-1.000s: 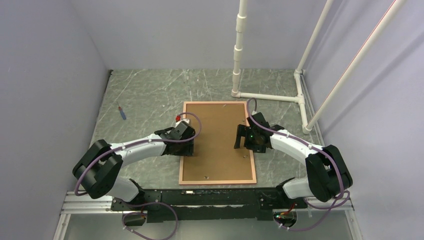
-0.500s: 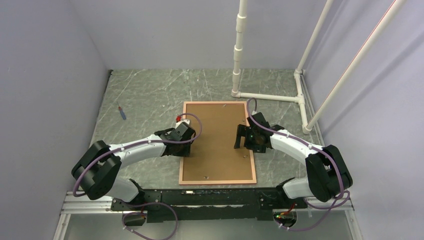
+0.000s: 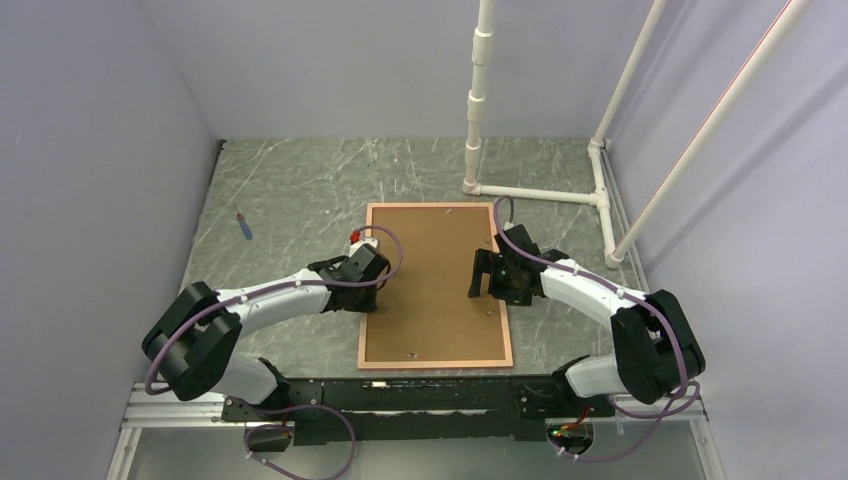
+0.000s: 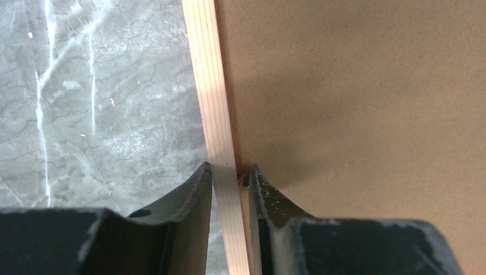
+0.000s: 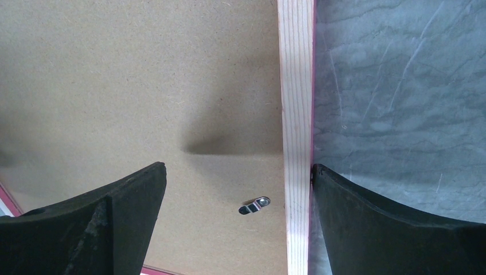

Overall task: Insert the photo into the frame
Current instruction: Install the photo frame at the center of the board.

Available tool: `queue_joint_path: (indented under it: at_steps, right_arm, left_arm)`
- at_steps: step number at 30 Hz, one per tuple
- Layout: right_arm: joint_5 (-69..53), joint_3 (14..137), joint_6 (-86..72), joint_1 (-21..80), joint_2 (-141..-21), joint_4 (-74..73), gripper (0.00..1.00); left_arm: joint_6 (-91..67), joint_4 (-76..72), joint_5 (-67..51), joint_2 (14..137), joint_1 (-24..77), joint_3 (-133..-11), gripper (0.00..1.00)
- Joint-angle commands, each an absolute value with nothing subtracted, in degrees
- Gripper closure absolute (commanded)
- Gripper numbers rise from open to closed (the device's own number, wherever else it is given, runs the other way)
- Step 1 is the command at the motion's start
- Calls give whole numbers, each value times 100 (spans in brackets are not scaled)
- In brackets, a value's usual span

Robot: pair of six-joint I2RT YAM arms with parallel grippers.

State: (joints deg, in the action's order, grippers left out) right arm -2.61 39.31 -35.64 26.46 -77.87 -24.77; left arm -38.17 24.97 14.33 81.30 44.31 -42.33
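Note:
The frame (image 3: 435,364) lies face down on the marbled table, its pale wooden back up, with a plain brown backing board (image 3: 435,250) filling it. The photo is out of view. My left gripper (image 3: 371,288) is at the frame's left rail (image 4: 213,103). In the left wrist view its fingers (image 4: 199,189) press that rail from both sides, the left gripper (image 4: 229,169) shut on it. My right gripper (image 3: 490,272) stands wide open over the right rail (image 5: 296,86). One finger is over the board and the other touches the rail's pink outer edge, the right gripper (image 5: 238,166) holding nothing.
A small metal turn clip (image 5: 254,205) sits on the board beside the right rail. A blue pen-like object (image 3: 243,226) lies on the table at left. A white pipe stand (image 3: 478,110) rises at the back right. Grey walls close both sides.
The left gripper's jaws have closed in onto the frame's left rail. Both arms and the frame have stayed where they were.

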Motion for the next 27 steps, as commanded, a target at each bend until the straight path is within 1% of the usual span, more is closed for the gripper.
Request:
queue_joint_path:
  at_steps: [1, 12, 13, 14, 16, 18, 20, 22, 27]
  right_arm:
    - [-218, 3974, -3515, 2676, -7541, -2555, 1]
    - [-46, 3825, -3437, 2696, -7303, -2898, 1]
    - [-48, 3816, -3441, 2705, -7322, -2900, 1]
    - [-51, 3815, -3448, 2721, -7346, -2903, 1]
    - [-61, 3808, -3480, 2790, -7392, -2880, 1]
    - [-79, 3814, -3533, 2892, -7448, -2839, 1]
    - [-95, 3842, -3578, 2998, -7523, -2791, 1]
    - [-112, 3906, -3618, 3096, -7613, -2740, 1]
    - [-17, 4187, -3668, 3382, -7889, -2806, 1]
  left_arm:
    - [-3741, 2578, 1170, 8045, 4448, -4021, 100]
    - [-4022, 2578, 781, 7416, 4121, -3905, 100]
    - [-4037, 2557, 723, 7299, 4069, -3869, 96]
    - [-4051, 2531, 654, 7184, 4003, -3822, 84]
    - [-4063, 2430, 488, 6873, 3859, -3711, 57]
    - [-4061, 2335, 284, 6598, 3685, -3579, 43]
    - [-4054, 2270, 129, 6362, 3481, -3462, 36]
    - [-4033, 2267, 55, 6184, 3339, -3386, 32]
    - [-3999, 2337, 53, 5989, 3198, -3275, 29]
